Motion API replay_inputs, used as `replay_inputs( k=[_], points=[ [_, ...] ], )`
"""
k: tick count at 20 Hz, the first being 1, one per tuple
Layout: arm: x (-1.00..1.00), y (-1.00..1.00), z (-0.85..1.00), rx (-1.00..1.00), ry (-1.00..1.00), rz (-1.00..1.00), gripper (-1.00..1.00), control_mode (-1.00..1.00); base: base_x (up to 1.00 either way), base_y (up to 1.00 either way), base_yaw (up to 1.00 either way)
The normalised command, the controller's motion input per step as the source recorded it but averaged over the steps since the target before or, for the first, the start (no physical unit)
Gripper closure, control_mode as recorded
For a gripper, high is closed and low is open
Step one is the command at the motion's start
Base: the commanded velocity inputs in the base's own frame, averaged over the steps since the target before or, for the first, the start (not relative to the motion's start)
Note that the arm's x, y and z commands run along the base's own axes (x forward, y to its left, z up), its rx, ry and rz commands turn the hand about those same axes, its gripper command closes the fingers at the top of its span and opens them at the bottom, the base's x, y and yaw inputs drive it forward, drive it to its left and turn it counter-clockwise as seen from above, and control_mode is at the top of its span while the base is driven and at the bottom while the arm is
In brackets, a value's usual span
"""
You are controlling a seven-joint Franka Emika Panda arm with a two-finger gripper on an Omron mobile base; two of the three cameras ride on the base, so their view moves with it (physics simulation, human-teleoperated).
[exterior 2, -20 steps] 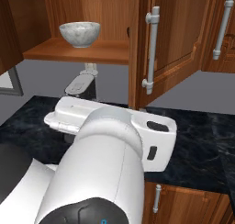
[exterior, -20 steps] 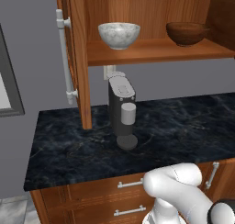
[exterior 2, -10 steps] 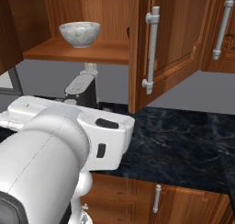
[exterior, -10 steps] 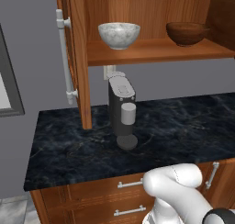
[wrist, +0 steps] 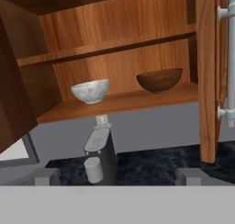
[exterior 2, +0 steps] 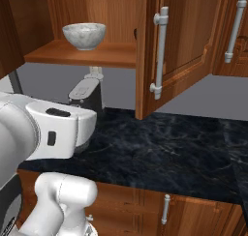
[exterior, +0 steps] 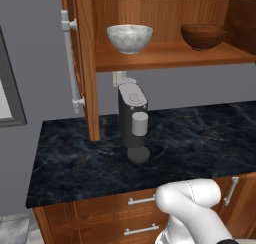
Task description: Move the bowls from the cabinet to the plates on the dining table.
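Observation:
The open wooden cabinet (exterior: 170,56) holds both bowls on its shelf. The white-grey marbled bowl (exterior: 130,37) stands at the left and the reddish-brown bowl (exterior: 202,35) at the right, both upright. The hand view shows the marbled bowl (wrist: 90,90) and the brown bowl (wrist: 159,80) side by side, well ahead of my gripper (wrist: 118,176). The gripper is open, its fingertips (wrist: 46,176) far apart with nothing between them, and it hangs back over the counter, below shelf level. The marbled bowl (exterior 2: 85,35) also shows in the right base view. The plates and the dining table are out of view.
A dark coffee machine (exterior: 133,120) stands on the black marble counter (exterior: 200,138) right under the shelf. The open cabinet doors (exterior 2: 184,41) with long bar handles (exterior 2: 161,51) jut out on both sides. Drawers (exterior: 115,213) sit below the counter.
In the right base view my arm has swung left, out of the middle of the picture. The bowls, the cabinet and the base have not moved.

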Motion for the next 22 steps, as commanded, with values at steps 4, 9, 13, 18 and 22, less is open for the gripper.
replay_inputs(
  k=[4, 9, 13, 18, 22],
  points=[
    [0.25, 0.57, 0.00, -0.01, 0.01, -0.02, -1.00, -1.00, 0.00, 0.00, 0.00],
    [0.48, 0.36, 0.00, -0.08, 0.05, -0.03, -1.00, -1.00, 0.00, 0.00, 0.00],
    [0.71, 0.03, -0.09, -0.16, 0.08, 0.00, -1.00, -1.00, 0.00, 0.00, 0.00],
    [0.81, 0.00, -0.15, -0.19, 0.14, -0.01, -1.00, -1.00, 0.00, 0.00, 0.00],
    [0.71, 0.00, -0.08, -0.21, 0.18, -0.02, -1.00, -1.00, 0.00, 0.00, 0.00]
  ],
)
